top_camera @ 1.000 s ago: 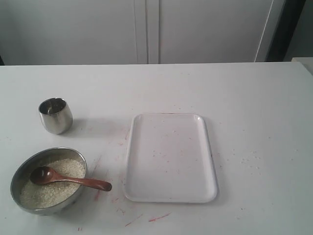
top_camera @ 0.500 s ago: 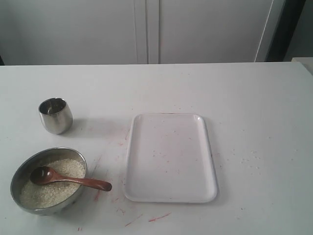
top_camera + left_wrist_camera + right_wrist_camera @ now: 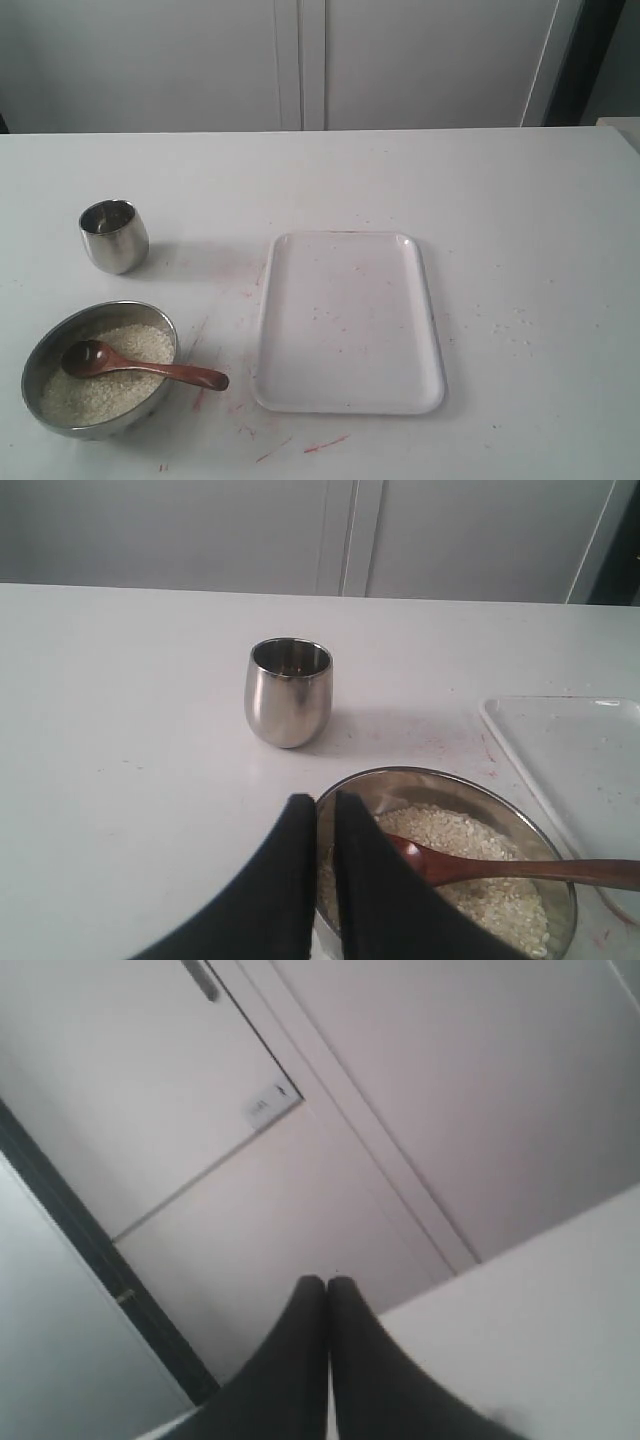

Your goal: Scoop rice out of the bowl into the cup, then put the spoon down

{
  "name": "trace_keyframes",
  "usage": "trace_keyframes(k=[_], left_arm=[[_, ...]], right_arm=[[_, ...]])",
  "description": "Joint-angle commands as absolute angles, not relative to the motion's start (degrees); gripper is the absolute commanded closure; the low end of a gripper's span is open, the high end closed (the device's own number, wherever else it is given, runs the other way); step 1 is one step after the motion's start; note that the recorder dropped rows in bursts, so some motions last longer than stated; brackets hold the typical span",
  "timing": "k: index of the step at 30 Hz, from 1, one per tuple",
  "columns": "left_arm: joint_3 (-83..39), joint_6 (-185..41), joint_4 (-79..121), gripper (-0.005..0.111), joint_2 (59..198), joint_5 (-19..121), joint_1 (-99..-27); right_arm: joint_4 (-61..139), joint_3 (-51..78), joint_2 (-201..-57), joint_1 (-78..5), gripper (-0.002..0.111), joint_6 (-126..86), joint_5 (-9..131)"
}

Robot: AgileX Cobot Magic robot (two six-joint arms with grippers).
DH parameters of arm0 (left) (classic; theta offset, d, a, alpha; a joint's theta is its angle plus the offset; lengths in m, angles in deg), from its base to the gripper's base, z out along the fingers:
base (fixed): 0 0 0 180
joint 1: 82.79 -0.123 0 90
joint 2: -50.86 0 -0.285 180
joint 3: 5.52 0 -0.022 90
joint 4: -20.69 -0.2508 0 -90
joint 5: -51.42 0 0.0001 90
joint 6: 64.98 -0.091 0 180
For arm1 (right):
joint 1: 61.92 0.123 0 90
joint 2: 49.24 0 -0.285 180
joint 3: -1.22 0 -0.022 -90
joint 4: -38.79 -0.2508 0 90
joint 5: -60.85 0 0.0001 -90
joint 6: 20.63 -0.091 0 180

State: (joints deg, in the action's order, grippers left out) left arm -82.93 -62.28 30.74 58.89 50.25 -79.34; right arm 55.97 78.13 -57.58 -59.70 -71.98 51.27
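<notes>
The wide steel bowl (image 3: 38, 352) sits at the front left of the table, holding white rice (image 3: 120, 345). The dark wooden spoon (image 3: 150, 369) lies in it, scoop on the rice, handle jutting over the rim toward the tray. Behind the bowl stands the small steel cup (image 3: 113, 236), upright. Neither gripper shows in the exterior view. The left wrist view has the left gripper (image 3: 325, 805) open and empty, near the bowl (image 3: 450, 778), with the spoon (image 3: 510, 868), the rice (image 3: 455, 832) and the cup (image 3: 288, 692) beyond. The right gripper (image 3: 327, 1285) is shut and faces a cabinet wall.
A white rectangular tray (image 3: 348, 320) lies right of the bowl, and its corner (image 3: 575, 750) shows in the left wrist view. Red smears and a few stray grains mark the white table (image 3: 520, 220). Pale cabinet doors (image 3: 300, 60) stand behind the table.
</notes>
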Motion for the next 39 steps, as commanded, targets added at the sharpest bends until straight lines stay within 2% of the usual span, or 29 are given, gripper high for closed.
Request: trace_keyframes(k=[1, 10, 14, 25, 39], left_arm=[[-82.7, -62.2, 31.3, 0.092, 58.7, 50.1, -79.2], [-82.7, -62.2, 31.3, 0.092, 58.7, 50.1, -79.2], [-82.7, -62.2, 31.3, 0.092, 58.7, 50.1, -79.2], [-82.7, -62.2, 31.3, 0.092, 58.7, 50.1, -79.2], [-82.7, -62.2, 31.3, 0.092, 58.7, 50.1, -79.2]], right_arm=[[53.2, 78.4, -57.6, -59.6, 0.108, -72.3, 39.8], [57.3, 78.4, -57.6, -59.6, 0.108, -79.7, 26.2], [68.3, 77.5, -57.6, -59.6, 0.108, -80.9, 19.7], [86.4, 67.1, -60.7, -59.6, 0.108, -88.7, 15.4], [125.7, 48.2, -85.0, -59.6, 0.108, -133.9, 13.9]])
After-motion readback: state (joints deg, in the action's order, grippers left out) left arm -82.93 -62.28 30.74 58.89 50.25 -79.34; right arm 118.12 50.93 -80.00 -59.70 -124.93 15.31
